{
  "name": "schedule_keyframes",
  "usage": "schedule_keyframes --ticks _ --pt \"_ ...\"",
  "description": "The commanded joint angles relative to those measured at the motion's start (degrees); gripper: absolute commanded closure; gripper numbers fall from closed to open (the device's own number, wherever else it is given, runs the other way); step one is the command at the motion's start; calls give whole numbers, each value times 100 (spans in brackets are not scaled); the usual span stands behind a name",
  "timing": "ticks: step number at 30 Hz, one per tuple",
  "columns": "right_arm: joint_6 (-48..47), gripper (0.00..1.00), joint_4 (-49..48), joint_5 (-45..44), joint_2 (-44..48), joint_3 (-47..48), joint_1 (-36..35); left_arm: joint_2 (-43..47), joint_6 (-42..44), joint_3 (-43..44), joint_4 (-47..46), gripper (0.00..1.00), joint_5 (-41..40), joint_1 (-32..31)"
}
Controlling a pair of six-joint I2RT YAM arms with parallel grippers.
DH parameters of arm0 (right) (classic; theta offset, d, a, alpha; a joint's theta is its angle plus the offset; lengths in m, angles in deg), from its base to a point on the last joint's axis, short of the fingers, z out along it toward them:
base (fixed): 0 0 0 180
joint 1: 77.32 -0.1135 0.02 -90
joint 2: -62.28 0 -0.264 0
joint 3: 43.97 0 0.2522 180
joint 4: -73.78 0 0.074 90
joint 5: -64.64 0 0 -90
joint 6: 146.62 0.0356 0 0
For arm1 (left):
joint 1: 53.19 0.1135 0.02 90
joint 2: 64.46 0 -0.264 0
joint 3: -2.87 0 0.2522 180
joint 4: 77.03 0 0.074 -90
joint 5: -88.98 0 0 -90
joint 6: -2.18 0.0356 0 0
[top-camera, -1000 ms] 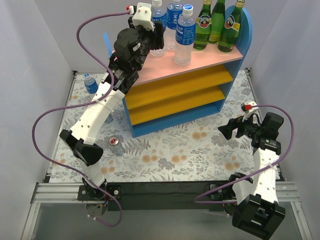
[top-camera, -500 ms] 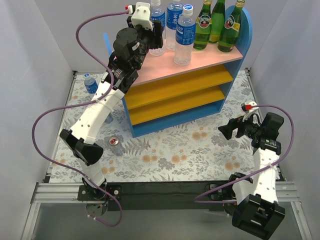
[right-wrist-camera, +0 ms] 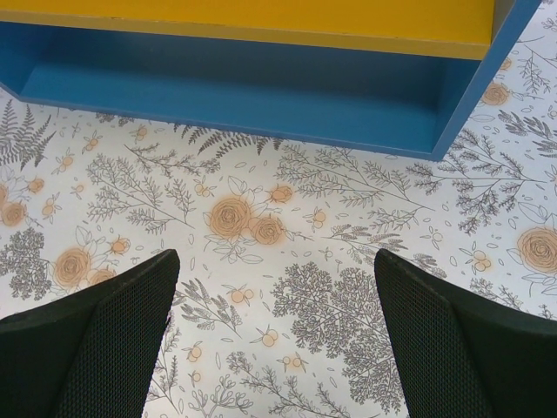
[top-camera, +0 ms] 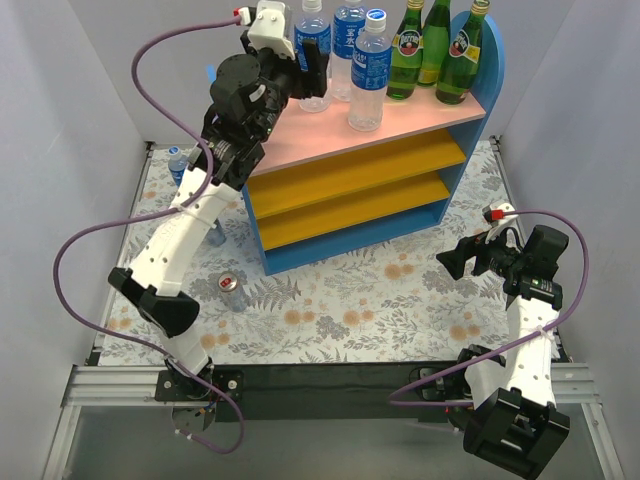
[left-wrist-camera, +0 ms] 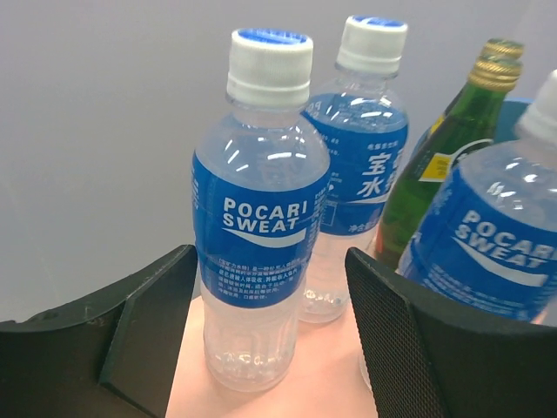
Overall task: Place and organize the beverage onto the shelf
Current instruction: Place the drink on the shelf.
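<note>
Left wrist cam is showing what the top view is hiding: the left tool [left-wrist-camera: 271,261] is sitting with its jaws either side of the Pocari Sweat bottle [left-wrist-camera: 261,218], with a gap showing on the right side, so it's standing partly open and not clamping anything. That bottle is standing upright on the pink top board [left-wrist-camera: 326,383]. The same cam is catching a second plastic bottle [left-wrist-camera: 361,157] behind it, one green glass bottle [left-wrist-camera: 435,165], and a third plastic bottle [left-wrist-camera: 496,244] cut off at the right edge. The top view is giving the layout instead: the shelf [top-camera: 340,245] is sitting at the back of the table [top-camera: 350,300], plastic bottles on the left of the top board, three green glass bottles [top-camera: 432,50] on the right. A fourth plastic bottle [top-camera: 180,165] is sitting on the table left of the shelf, partly behind the left arm, and a can [top-camera: 230,288] is standing near the shelf's front left corner. The right tool [right-wrist-camera: 274,261] is hanging wide open and empty over the floral table cover, just in front of the shelf's blue base. Versus a second ago, the left jaws are opening off the bottle, the left arm and its cable loop are sitting further left, the bottle is staying put and the right arm isn't moving.
</note>
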Motion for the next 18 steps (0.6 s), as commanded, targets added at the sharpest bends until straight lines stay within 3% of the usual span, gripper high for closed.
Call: schedule_keyframes --ticks 1,10,18 --pt "-76 2 -153 188 9 -34 41 788 -189 -62 14 32 319 33" --pt "-207 2 -91 311 61 -43 50 1632 -181 -457 58 32 224 33" --pt "-269 2 -56 373 53 -52 59 2607 601 -1476 -406 32 -1584 50"
